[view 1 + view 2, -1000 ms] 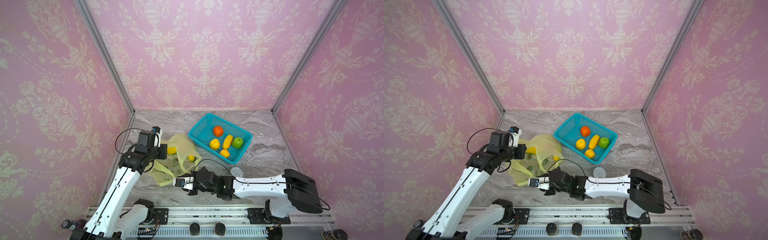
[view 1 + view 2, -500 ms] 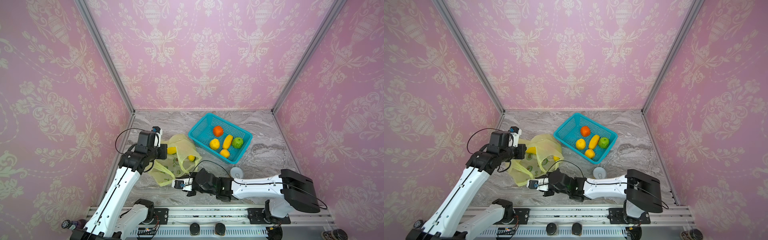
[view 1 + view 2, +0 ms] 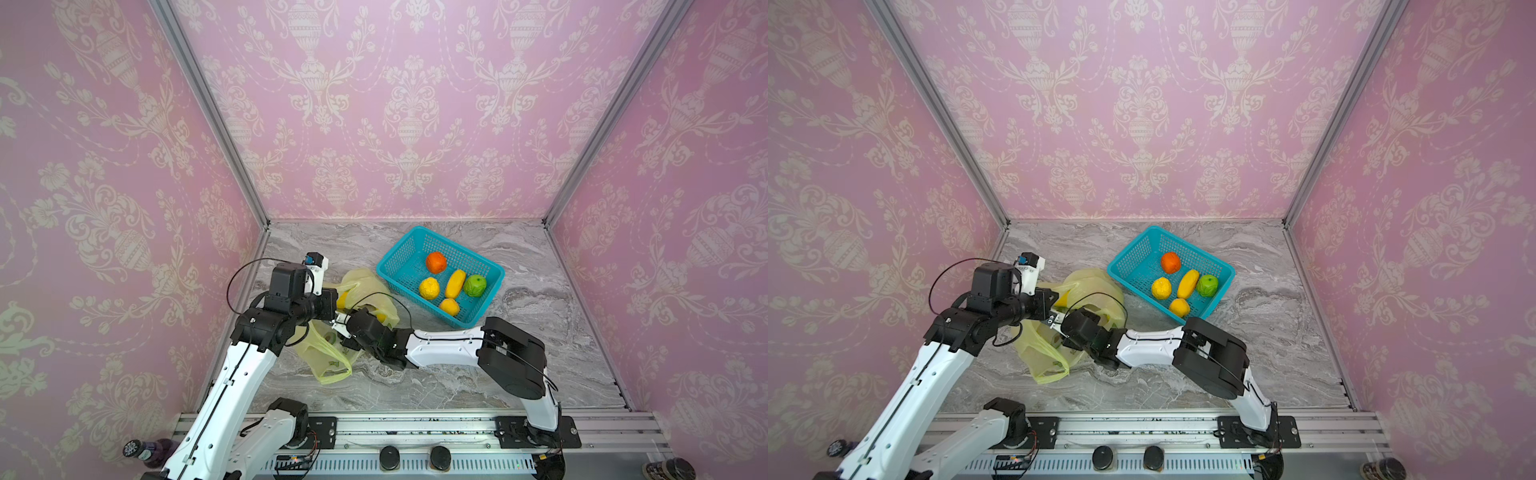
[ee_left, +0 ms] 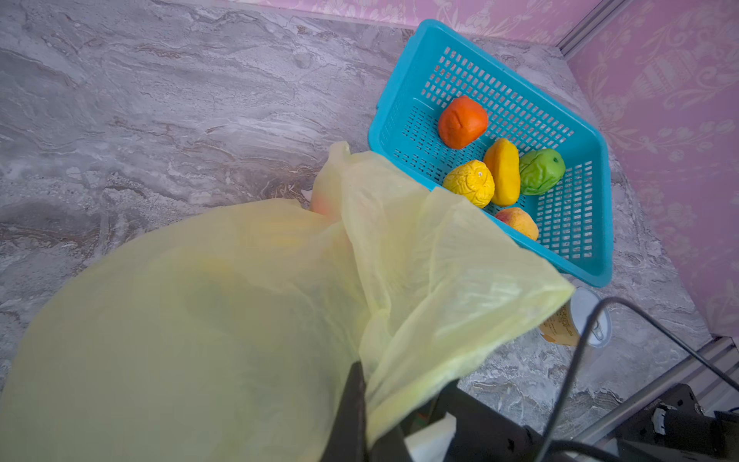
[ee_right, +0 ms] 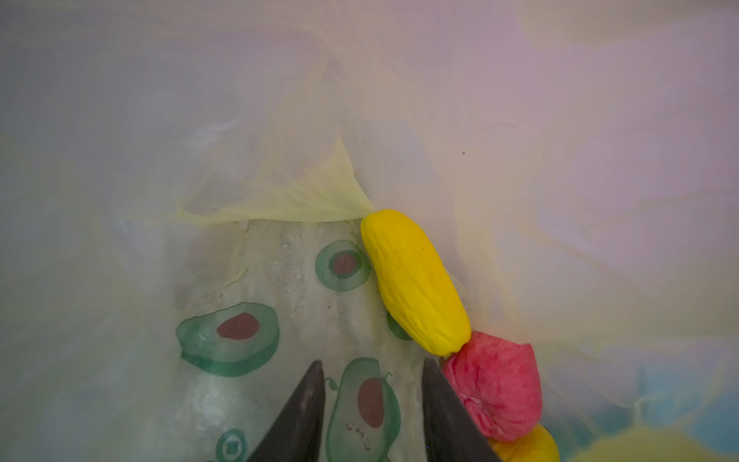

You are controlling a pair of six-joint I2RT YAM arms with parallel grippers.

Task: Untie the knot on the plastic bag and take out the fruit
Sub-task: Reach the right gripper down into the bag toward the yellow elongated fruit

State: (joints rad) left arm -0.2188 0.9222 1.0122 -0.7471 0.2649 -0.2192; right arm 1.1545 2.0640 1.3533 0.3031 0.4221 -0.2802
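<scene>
Top views look down; wrist cameras hug the plastic bag (image 4: 224, 320)

No legible text. Print on the can (image 4: 562, 328) label is too blurred; the plastic bag (image 5: 240, 340) has avocado cartoons, small marks unreadable.

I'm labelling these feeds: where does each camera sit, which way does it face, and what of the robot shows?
Top views: high behind left arm and right arm, both shown, looking down at the table, plastic bag and basket.
Left wrist: on the left arm, facing over the bag toward the basket; left tool shows, shut on film.
Right wrist: on the right arm, inside the bag, facing a yellow fruit; open right tool shows.
Shared: top and left wrist views both show the basket.
</scene>
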